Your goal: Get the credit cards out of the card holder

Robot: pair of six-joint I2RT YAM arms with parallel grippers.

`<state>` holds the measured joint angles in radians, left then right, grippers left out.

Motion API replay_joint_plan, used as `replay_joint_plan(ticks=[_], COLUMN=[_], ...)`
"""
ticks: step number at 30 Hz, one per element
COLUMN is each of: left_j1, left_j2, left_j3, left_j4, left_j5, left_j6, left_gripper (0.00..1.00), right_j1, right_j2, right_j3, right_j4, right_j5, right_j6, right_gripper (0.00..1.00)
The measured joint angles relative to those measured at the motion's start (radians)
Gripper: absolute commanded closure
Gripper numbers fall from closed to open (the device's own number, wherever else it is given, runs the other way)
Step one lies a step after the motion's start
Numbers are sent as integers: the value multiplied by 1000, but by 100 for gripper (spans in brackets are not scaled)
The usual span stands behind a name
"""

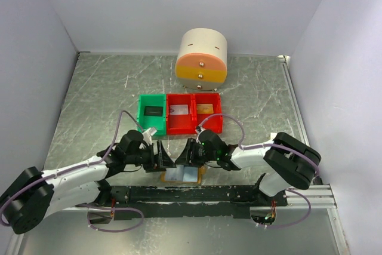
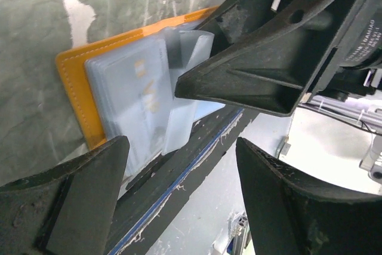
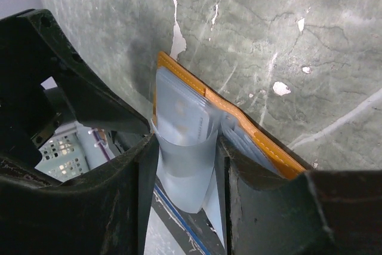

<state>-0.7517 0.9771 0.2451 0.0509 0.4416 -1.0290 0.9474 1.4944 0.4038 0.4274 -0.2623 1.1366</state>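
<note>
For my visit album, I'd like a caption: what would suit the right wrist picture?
Right gripper pinches a pale blue pocket of the orange-rimmed card holder.

Laboratory robot test cell. Plain white walls [image 1: 36,28] enclose the marble-patterned table [image 1: 101,82] on three sides. At the table's near edge, a black mounting rail [image 1: 191,194] carries the cabled left arm [image 1: 71,177] and right arm [image 1: 256,156]. Aluminium extrusion [image 1: 316,195] lies at the table's near right corner.

Left end effector [image 1: 166,162], right end effector [image 1: 187,155] over card holder [image 1: 182,176]
</note>
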Motion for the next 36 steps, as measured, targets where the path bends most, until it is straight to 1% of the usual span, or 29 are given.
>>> replay_joint_plan(ticks=[5,12,15,18,22,25,29,33,36], left_j1=[-5,-29,-51,-85,-108,-109,-111,-119,-135], left_j2=[74,235,302,343,354,330,302,326,390], left_j3=[-37,-56,-60,-65,-65,-63,-40,-13,-5], left_j4=[180,401,499,572,618,602,575,592,631], left_j5=[50,96,105,105,94,65,52,53,55], left_j6=[-15,-35,-55,-82,-106,-109,-105,-105,-114], left_gripper=[17,19,25,38,39,37,35,33,32], right_j1=[-6,-10,-13,-16,-19,-23,-40,-53,-55], right_j2=[3,24,27,27,23,-2,-74,-154,-211], right_j3=[-13,-17,-19,-20,-14,-6,18,84,149], right_j4=[28,63,74,76,66,27,-70,-214,-334], right_j5=[-12,-34,-39,-44,-50,-49,-30,31,108], right_j6=[11,20,25,27,26,19,0,-14,-19], right_gripper=[57,57,56,54,48,39,30,28,28])
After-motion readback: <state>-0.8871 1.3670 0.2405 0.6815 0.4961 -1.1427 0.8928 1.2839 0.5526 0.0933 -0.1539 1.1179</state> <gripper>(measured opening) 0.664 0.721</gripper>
